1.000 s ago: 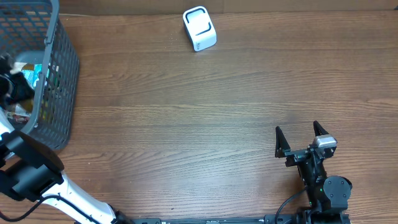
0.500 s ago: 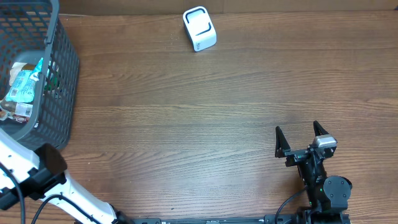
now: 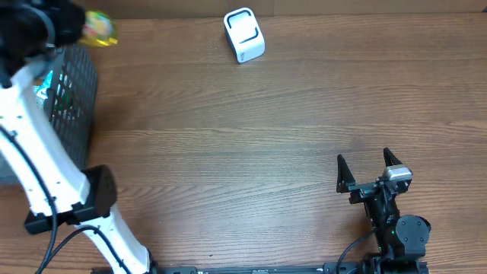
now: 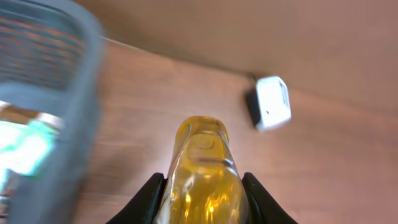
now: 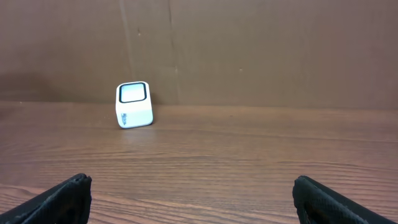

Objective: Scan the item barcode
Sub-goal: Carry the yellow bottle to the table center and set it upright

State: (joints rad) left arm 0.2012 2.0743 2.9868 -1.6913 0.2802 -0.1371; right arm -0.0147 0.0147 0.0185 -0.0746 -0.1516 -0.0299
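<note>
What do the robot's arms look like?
The left arm is white tubes with a chunky black joint and black cables near its base. The right arm is black with a small silver block on top. The left tool and right tool each have two black fingers; the right one's look pointy like horns.

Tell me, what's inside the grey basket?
A teal-and-white packet shows in the basket, blurred. The left arm covers most of the inside from above, so anything else there is hidden. The bottle is outside, in the left tool.
</note>
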